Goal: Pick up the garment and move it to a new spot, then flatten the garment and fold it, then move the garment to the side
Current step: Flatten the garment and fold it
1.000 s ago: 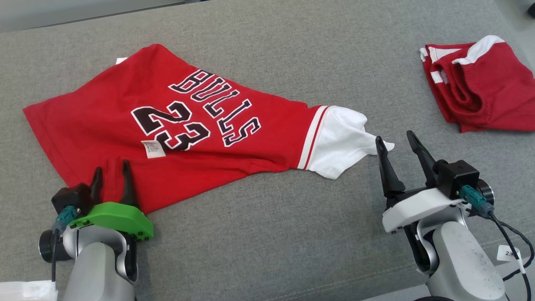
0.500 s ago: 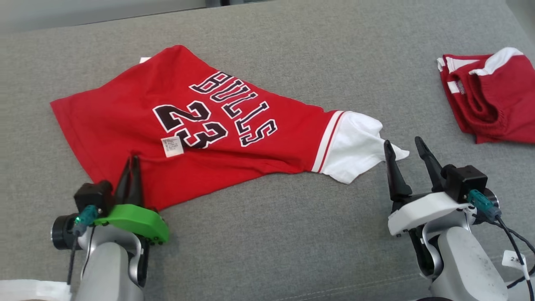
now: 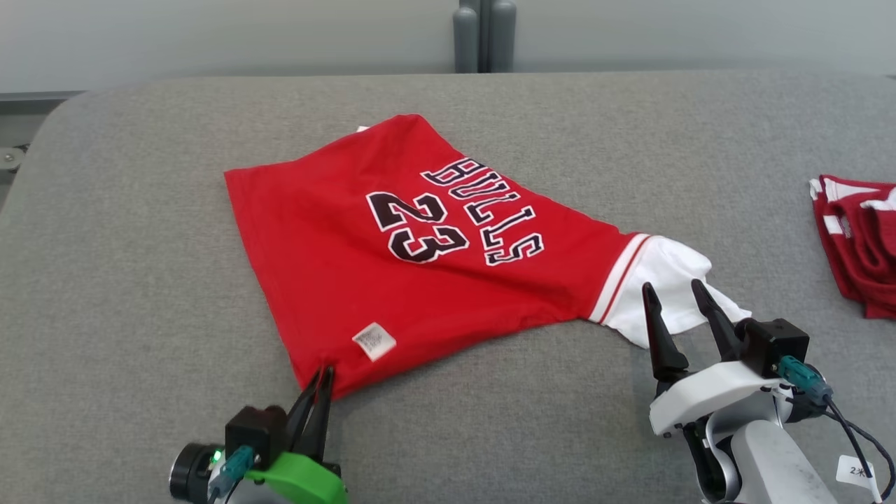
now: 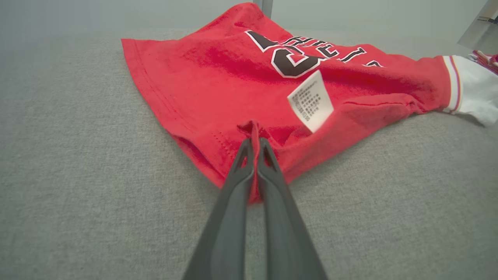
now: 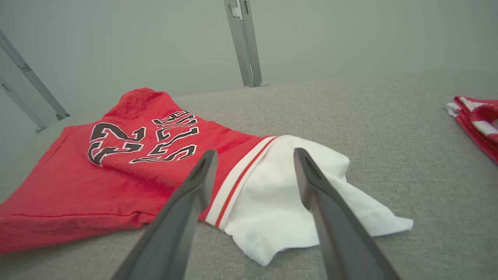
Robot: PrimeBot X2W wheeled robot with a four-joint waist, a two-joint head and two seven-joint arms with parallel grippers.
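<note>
At the near edge of the head view, the left tool (image 3: 325, 371), its green-shelled wrist cut off by the bottom of the frame, has both dark fingers closed on the nearest corner of the red short-sleeved jersey printed "BULLS 23" (image 3: 336, 252). The left wrist view makes the grip plain: a narrow ridge of red hem stands pinched between the two fingers, drawn up into a small peak. Just beyond it lies a white care label (image 3: 373, 341), its print too small to read.

To the right, the right tool (image 3: 672, 287) has its fingers spread apart and holds nothing, at the near edge of the jersey's white sleeve (image 3: 668, 259). The right wrist view sets the sleeve between and beyond the fingers; whether they touch the cloth cannot be told.

The jersey lies spread across the middle of the grey fabric-covered counter (image 3: 140, 280), with its lettering partly lost in folds in both wrist views. A white scrap (image 3: 360, 129) peeks from under its far corner, too small to identify.

Well apart at the right, a bunched red-and-white garment (image 3: 857, 238) is cut off by the frame. Behind the counter stand grey upright posts (image 3: 483, 35).
</note>
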